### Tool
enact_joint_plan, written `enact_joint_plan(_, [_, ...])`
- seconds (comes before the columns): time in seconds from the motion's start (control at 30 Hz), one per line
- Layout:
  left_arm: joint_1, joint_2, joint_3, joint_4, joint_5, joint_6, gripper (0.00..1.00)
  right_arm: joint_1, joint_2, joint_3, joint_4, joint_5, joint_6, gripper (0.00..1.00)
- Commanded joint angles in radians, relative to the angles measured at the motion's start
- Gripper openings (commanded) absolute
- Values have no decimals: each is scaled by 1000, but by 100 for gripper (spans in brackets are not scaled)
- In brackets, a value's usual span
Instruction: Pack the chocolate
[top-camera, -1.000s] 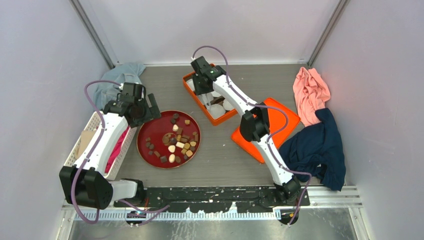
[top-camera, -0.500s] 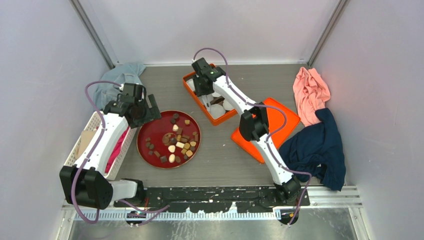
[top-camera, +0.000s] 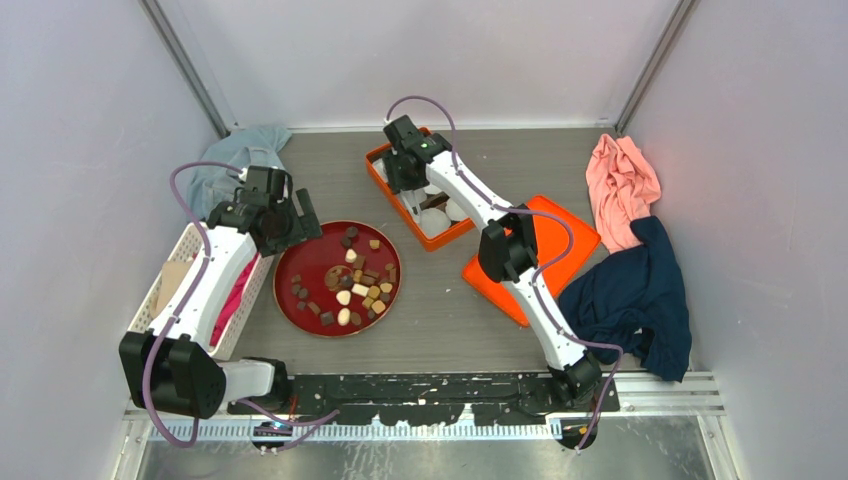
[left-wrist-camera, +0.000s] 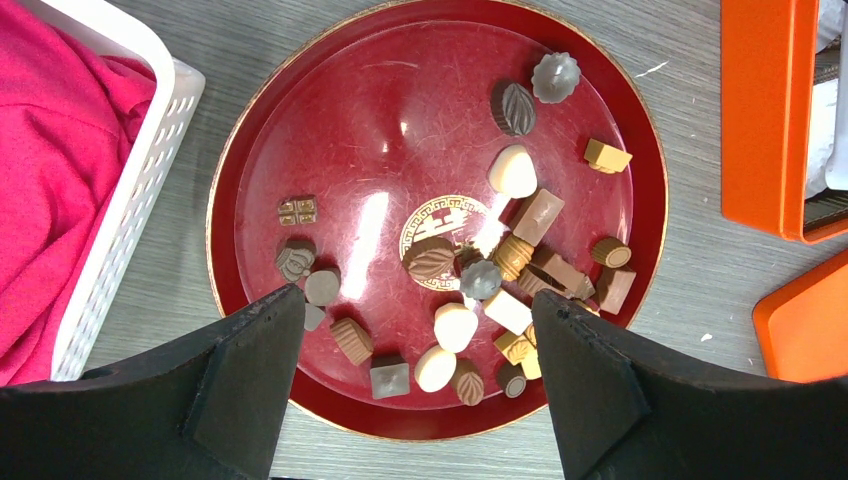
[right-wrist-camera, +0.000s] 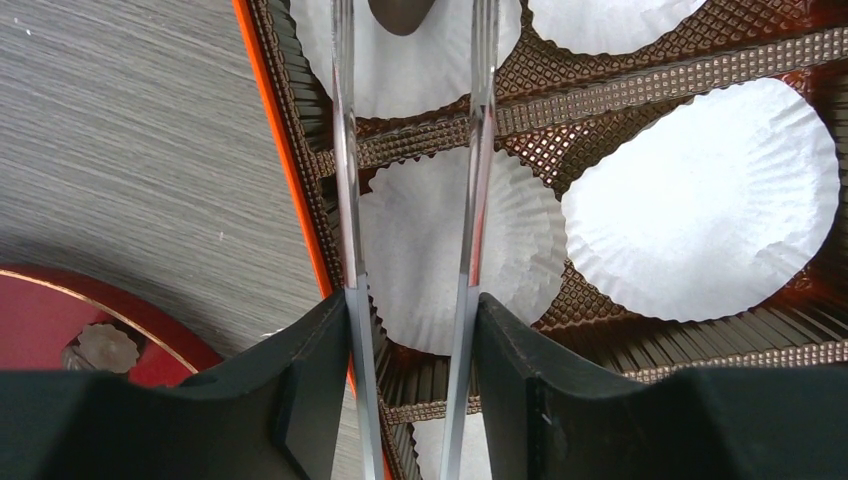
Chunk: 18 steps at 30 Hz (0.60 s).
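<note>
- The chocolate lies almost all on the red plate at the left middle of the tabletop. The brown, tan and cream pieces sit loose, most of them bunched toward the plate's right half.
- The left hand hangs above the far left edge of the plate with its fingers spread wide and nothing between them. It looks placed there to come down on a piece, and the looser ones on the plate's left side should be easier to take singly.
- The orange box stands toward the far edge of the tabletop, just beyond the plate. White paper cups sit in its ribbed brown tray, one cup for each piece.
- The right hand reaches down into the box near its left wall, thin metal blades running out from its fingers.
- One dark piece rests in a cup at the top edge of the right wrist view. The blades stand wider apart than that piece and do not touch it, so I judge it let go and the hand released.
- The other cups in view are empty, so packing has barely begun.
- The box's orange lid lies beside it toward the right edge, leaving the cups open from above.
</note>
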Motion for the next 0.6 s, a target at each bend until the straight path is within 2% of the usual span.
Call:
enact_joint_plan(0.0, [3, -17, 6, 30, 10, 2, 84, -2, -63, 33, 47, -16, 3, 50])
enact_joint_plan(0.23, [3, -13, 12, 28, 17, 0, 84, -2, -120, 25, 63, -14, 0, 46])
enact_joint_plan(0.57, [2, -4, 20, 31, 28, -6, 83, -1, -215, -20, 57, -5, -20, 24])
